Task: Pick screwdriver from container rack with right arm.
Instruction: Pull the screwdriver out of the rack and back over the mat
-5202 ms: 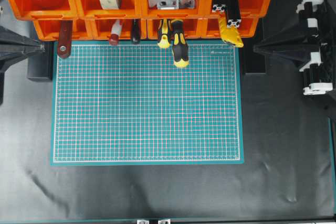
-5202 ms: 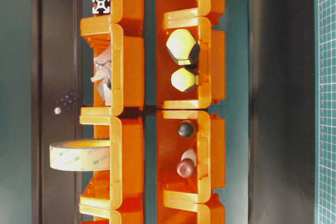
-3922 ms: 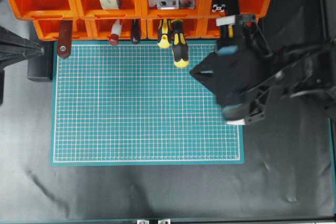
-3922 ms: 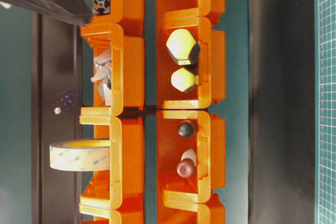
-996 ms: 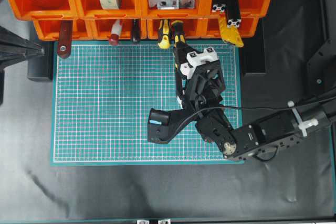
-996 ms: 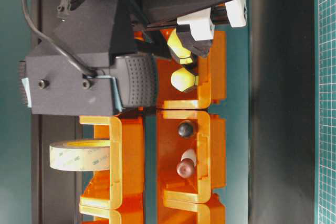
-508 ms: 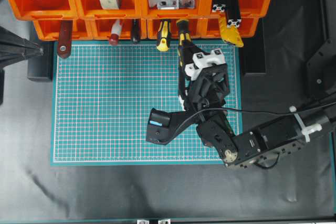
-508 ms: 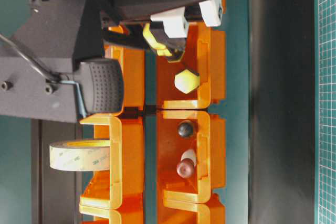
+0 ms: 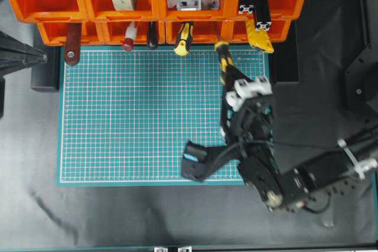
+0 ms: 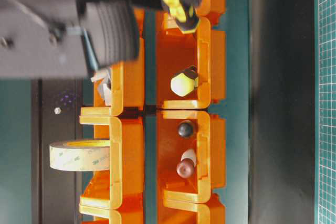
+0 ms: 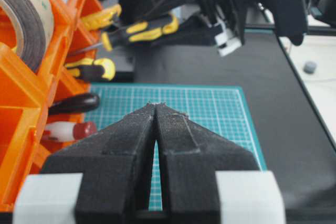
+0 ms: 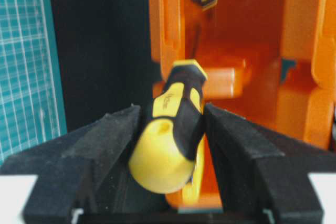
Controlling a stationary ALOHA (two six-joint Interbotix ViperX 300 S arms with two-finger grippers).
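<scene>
Left pincer (image 11: 156,109) idle, jaws pressed together, left of the container rack (image 9: 156,4). Right pincer (image 12: 168,124) clamps the screwdriver (image 9: 225,61) by its handle, just in front of the rack's lower bins. Extraction looks nearly done; shaft tip hidden, clearing it remains.

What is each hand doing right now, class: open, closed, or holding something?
Left hand: closed, holding nothing.
Right hand: closed on the long yellow-and-black-handled screwdriver.

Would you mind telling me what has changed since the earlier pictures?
The right gripper came in from the right, closed on the screwdriver and drew it out of the rack, toward the mat. The stubby screwdriver, tape and left gripper stayed put.
</scene>
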